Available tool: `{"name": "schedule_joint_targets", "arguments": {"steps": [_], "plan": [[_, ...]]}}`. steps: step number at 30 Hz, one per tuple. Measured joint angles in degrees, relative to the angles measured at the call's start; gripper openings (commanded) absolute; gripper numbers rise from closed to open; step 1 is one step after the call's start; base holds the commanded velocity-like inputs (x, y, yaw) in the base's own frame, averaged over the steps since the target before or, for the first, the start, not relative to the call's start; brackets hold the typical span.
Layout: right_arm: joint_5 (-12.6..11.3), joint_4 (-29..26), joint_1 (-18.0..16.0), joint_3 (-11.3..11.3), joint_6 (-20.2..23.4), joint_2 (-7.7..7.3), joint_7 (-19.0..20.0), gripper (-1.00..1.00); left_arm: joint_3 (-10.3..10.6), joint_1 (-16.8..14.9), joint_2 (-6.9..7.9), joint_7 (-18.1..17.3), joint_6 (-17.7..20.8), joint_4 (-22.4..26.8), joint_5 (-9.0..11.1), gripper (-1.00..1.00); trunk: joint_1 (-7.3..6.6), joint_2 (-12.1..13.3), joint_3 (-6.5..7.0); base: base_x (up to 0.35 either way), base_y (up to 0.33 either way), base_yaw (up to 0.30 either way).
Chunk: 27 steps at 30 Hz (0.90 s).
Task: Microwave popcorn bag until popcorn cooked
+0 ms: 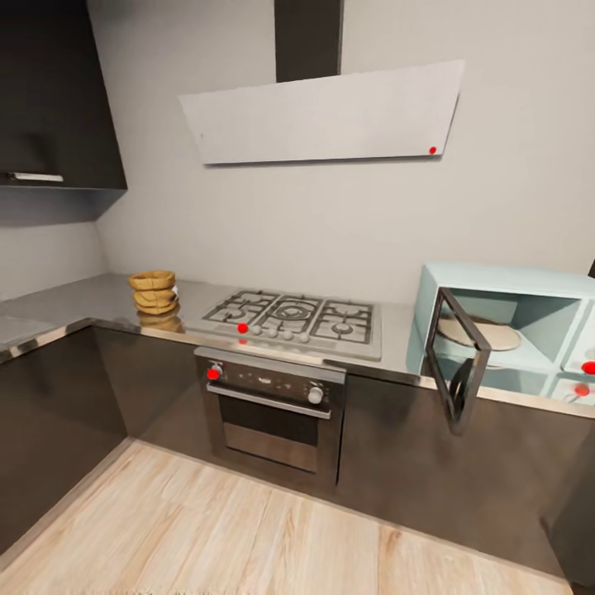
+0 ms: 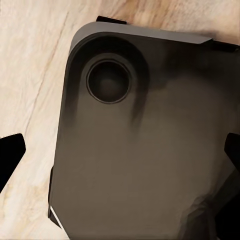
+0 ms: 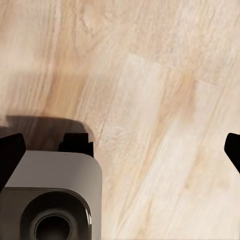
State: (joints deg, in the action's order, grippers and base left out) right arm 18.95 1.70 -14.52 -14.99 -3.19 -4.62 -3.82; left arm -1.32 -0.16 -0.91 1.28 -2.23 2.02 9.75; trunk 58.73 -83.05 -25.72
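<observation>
Both arms' fingers (image 2: 11, 155) (image 3: 10, 150) spread open over the floor (image 3: 150, 100), gripping nothing, while the bag (image 1: 154, 292) sits on the surface (image 1: 74, 302) left of the hob (image 1: 289, 318), well apart from the open-doored microwave (image 1: 504, 330).

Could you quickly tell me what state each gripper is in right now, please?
Left gripper: open, holding nothing.
Right gripper: open, holding nothing.

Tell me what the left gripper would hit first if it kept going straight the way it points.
Probably the robot's own dark base, which lies between the fingertips ahead of the left gripper; the wood floor is beyond it. Depth is unclear.
</observation>
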Motion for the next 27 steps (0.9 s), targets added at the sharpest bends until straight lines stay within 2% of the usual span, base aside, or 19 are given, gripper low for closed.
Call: {"name": "schedule_joint_targets", "arguments": {"steps": [27], "plan": [[-0.1,0.0,0.0,0.0,-0.1,0.02,0.0,1.00,0.0,0.0,0.05,0.0,0.0,0.0,0.0,1.00,0.00,0.0,0.00,0.000,0.000,0.259]]}}
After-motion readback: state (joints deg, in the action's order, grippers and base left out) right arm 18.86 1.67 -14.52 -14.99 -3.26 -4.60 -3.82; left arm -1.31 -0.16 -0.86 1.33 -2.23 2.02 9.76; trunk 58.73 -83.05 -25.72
